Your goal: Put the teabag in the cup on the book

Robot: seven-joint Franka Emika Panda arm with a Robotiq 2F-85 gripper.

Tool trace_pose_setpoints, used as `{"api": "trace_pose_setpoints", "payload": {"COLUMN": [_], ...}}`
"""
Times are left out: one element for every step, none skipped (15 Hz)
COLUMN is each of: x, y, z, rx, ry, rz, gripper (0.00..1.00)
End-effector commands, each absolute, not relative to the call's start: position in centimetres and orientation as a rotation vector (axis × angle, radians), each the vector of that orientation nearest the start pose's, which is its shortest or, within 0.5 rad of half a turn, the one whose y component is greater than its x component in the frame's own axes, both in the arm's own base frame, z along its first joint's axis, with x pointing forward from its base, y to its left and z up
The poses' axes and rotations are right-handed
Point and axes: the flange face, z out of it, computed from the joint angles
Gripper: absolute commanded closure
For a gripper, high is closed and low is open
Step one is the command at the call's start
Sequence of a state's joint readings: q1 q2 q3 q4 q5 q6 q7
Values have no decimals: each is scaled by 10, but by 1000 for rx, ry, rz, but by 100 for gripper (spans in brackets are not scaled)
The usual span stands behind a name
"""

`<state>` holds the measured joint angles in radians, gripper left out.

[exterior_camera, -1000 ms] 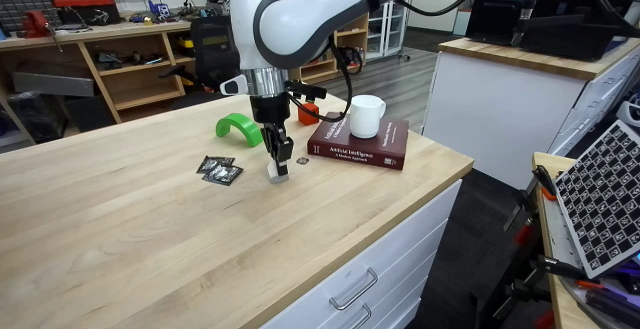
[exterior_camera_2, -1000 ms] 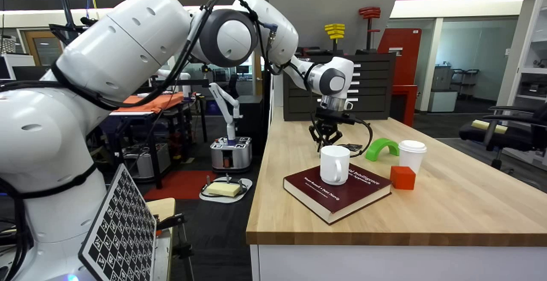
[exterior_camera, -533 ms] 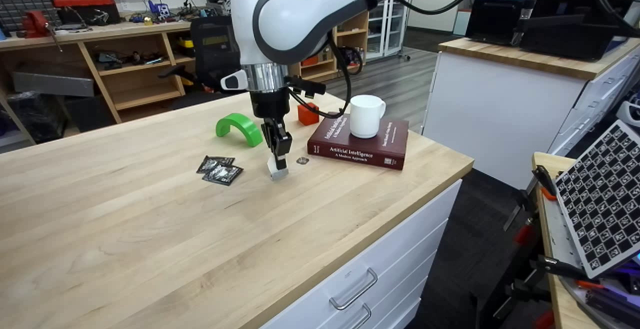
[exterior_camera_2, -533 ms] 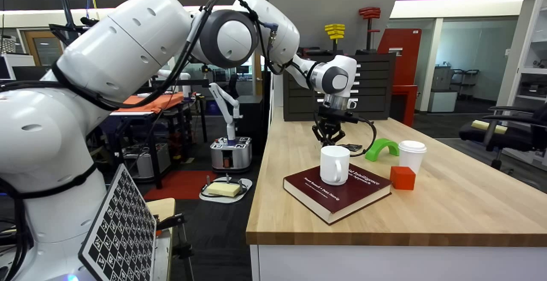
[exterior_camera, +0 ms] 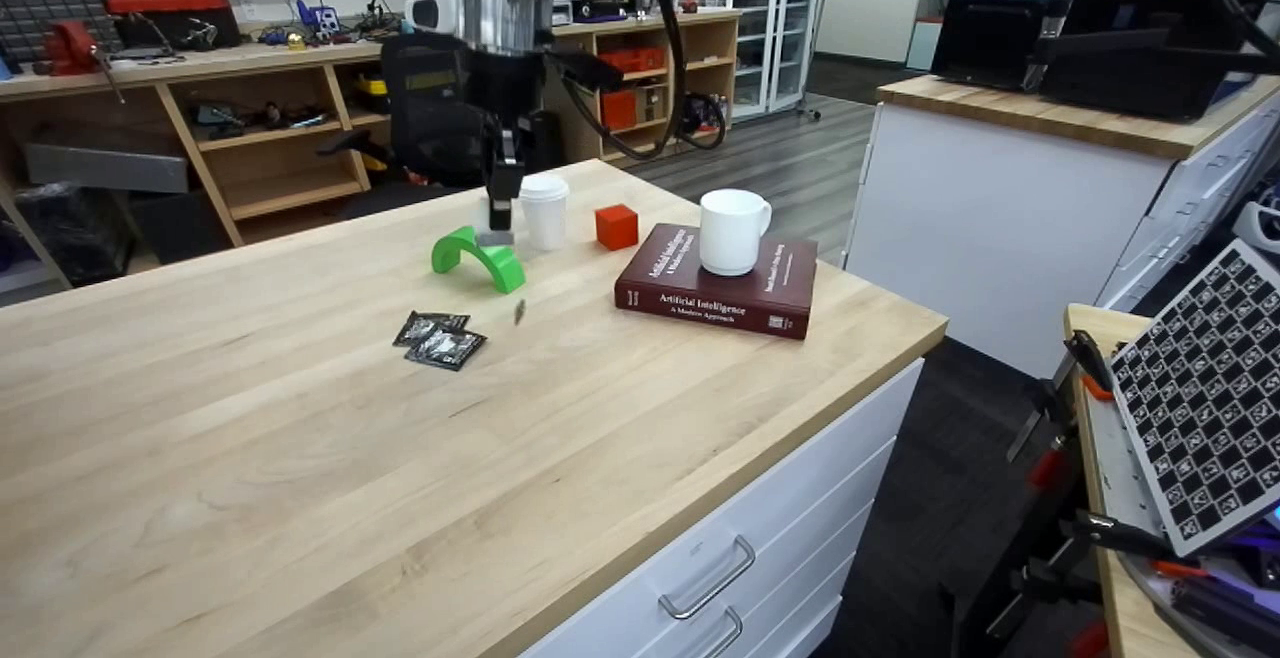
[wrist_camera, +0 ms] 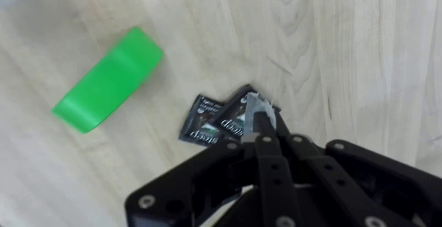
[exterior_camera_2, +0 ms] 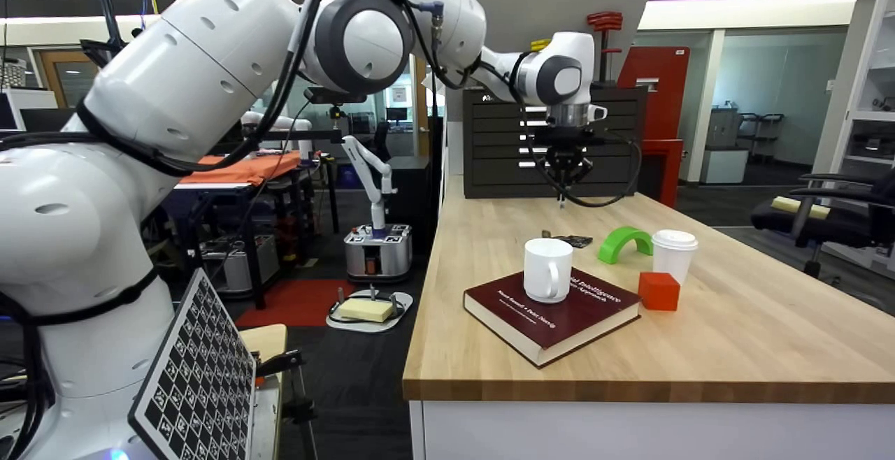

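My gripper (exterior_camera: 502,200) is shut on the white teabag (exterior_camera: 494,237) and holds it in the air above the table, near the green arch in that exterior view. In the wrist view the teabag (wrist_camera: 252,111) sticks out between the fingertips (wrist_camera: 271,120), with the packets below it. The gripper also shows in an exterior view (exterior_camera_2: 565,182). A small dark tag (exterior_camera: 520,311) shows below the gripper. The white cup (exterior_camera: 730,234) stands upright on the dark red book (exterior_camera: 690,310); both exterior views show the cup (exterior_camera_2: 545,275) and book (exterior_camera_2: 542,331), apart from the gripper.
Two black packets (exterior_camera: 446,346) lie overlapping on the table. A green arch (exterior_camera: 482,254), a smaller lidded white cup (exterior_camera: 546,216) and a red cube (exterior_camera: 617,227) stand between the packets and the book. The table edge (exterior_camera_2: 629,390) runs close to the book.
The gripper has risen well off the table with the teabag and shifted away from the book. The small tag has moved with it. The cup and book have not moved.
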<state>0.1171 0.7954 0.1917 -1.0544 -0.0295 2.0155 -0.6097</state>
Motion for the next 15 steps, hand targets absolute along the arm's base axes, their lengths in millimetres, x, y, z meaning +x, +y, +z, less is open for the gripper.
{"api": "trace_pose_setpoints", "payload": {"x": [761, 762, 762, 761, 760, 759, 757, 756, 753, 749, 745, 741, 738, 733, 728], "y": [150, 136, 123, 108, 95, 81, 70, 61, 52, 44, 37, 32, 27, 25, 26], "z": [441, 451, 461, 468, 475, 479, 484, 484, 485, 482, 479, 476, 471, 469, 467], "rx": [-2930, -2972, -3016, -3062, -3105, -3140, -3170, -3198, -3222, -3243, -3264, -3282, -3293, -3292, -3289], "ry": [-1090, -1031, -968, -906, -839, -766, -704, -654, -601, -554, -498, -443, -397, -359, -335], "rz": [-453, -485, -506, -524, -541, -559, -557, -554, -538, -516, -495, -471, -451, -425, -401], "gripper": [99, 98, 98, 98, 98, 98, 97, 97, 97, 97, 98, 97, 98, 98, 97]}}
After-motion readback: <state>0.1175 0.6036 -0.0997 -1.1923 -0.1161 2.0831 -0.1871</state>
